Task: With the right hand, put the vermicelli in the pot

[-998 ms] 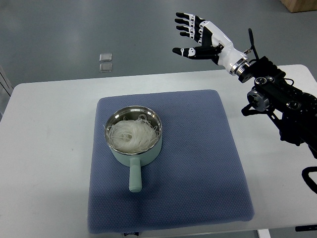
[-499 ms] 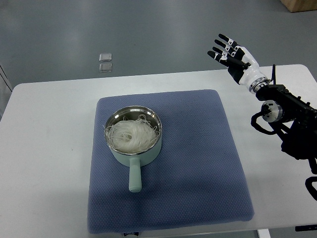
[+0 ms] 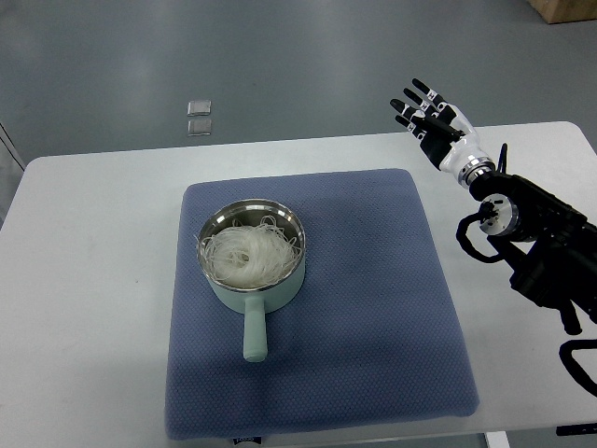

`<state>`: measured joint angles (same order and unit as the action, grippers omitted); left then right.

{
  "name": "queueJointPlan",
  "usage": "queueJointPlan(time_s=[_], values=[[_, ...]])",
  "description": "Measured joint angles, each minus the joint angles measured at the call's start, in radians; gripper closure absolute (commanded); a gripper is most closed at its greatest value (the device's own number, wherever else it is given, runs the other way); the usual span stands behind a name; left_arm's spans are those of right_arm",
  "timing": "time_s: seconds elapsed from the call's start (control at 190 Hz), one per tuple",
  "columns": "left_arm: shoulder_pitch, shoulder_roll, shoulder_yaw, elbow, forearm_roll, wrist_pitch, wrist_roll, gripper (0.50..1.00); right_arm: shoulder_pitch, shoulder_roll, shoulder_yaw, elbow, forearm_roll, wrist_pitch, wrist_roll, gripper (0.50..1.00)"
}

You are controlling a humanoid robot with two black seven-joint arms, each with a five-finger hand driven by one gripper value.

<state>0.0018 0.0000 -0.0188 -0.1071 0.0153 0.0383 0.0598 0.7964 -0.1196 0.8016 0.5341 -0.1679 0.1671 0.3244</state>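
A: What sits lowest in the frame?
B: The blue mat (image 3: 373,317), spread over the white table (image 3: 84,280) and filling the lower middle. Its front edge runs close to the table's near edge.

A: And on it?
B: The pot (image 3: 252,271), pale green with a metal rim, left of the mat's centre. Its handle (image 3: 253,336) points straight down the frame, toward the bottom edge.

A: Where is the vermicelli?
B: The vermicelli (image 3: 244,254) lies inside the pot, a white tangled nest filling most of the bowl, a few strands reaching up to the rim.

A: The arm?
B: It enters from the right edge, black and bulky, crossing the table's right side. The right hand (image 3: 434,123) is at the upper right, past the mat's far right corner and well apart from the pot.

A: Is it holding anything?
B: No. The fingers (image 3: 413,101) are spread and straight, pointing to the upper left, with nothing in them.

A: Anything farther back?
B: Two small clear squares (image 3: 199,117) on the grey floor (image 3: 280,56), upper left of centre, beyond the table's far edge.
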Motion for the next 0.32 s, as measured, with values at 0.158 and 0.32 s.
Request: queueJointPlan(time_s=[0.158,0.32], values=[[0.0,0.0,0.0,0.0,0.0,0.0,0.0,0.5,-0.004,0.004,0.001,-0.002,0.0,-0.01,0.055,0.583],[0.0,0.0,0.0,0.0,0.0,0.0,0.0,0.5,-0.01,0.003,0.001,-0.002,-0.001,-0.034,0.064,0.583]])
